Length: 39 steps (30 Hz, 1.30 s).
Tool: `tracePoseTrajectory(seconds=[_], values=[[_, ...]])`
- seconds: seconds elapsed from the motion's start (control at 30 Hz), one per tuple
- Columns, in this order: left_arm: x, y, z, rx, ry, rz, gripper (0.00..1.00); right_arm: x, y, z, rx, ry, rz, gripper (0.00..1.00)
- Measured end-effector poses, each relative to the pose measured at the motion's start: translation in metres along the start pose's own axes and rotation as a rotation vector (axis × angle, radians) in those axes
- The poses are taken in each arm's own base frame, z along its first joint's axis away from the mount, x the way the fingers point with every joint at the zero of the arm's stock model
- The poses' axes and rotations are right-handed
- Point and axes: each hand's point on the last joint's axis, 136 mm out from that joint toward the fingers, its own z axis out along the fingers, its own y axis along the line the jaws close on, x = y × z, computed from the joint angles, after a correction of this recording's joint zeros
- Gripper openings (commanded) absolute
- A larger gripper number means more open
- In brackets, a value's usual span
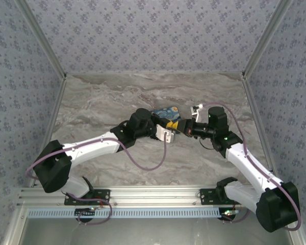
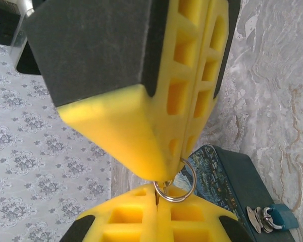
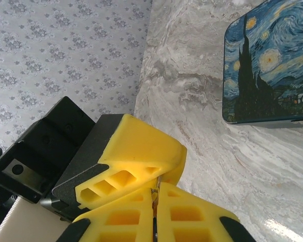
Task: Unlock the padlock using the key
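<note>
Left hand (image 2: 157, 201) and right hand (image 3: 154, 194) meet tip to tip, both pinched together on the key ring (image 2: 182, 181) above the tabletop (image 2: 272, 75), where one should probably grip firmly before the other lets go, the teal padlock (image 2: 279, 216) hanging nearby on the starry box (image 2: 227, 176).

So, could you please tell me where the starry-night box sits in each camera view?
Top external: the starry-night box lies in the middle of the picture.
Left wrist: the box is at lower right.
Right wrist: the box is in the upper right corner.
Shared landmark: the marble tabletop under it.
</note>
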Motion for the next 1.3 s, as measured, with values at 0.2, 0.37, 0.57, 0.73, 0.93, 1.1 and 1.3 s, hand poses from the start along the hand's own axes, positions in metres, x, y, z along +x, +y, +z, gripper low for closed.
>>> tracePoseTrajectory(seconds=[0.2,0.37,0.57,0.73,0.93,1.1,1.3], values=[[0.002,0.002,-0.001,-0.01,0.013,-0.045,0.41,-0.003,-0.003,-0.002,0.015,-0.027,-0.013,0.0],[0.002,0.022,-0.017,-0.061,0.005,-0.176,0.62,-0.008,-0.01,-0.01,0.024,-0.099,-0.038,0.0],[0.014,0.073,-0.064,-0.209,-0.026,-0.492,0.72,-0.023,-0.005,-0.02,0.0,-0.204,-0.131,0.0],[0.037,0.101,-0.086,-0.27,-0.06,-0.902,0.73,-0.031,0.002,-0.022,-0.028,-0.284,-0.235,0.0],[0.048,0.125,-0.089,-0.234,-0.203,-1.39,0.7,-0.038,0.022,-0.021,-0.076,-0.362,-0.363,0.0],[0.021,0.14,-0.083,-0.097,-0.357,-1.603,0.66,-0.043,0.041,-0.021,-0.128,-0.416,-0.442,0.0],[-0.014,0.149,-0.078,0.057,-0.469,-1.692,0.63,-0.045,0.058,-0.017,-0.178,-0.449,-0.5,0.0]])
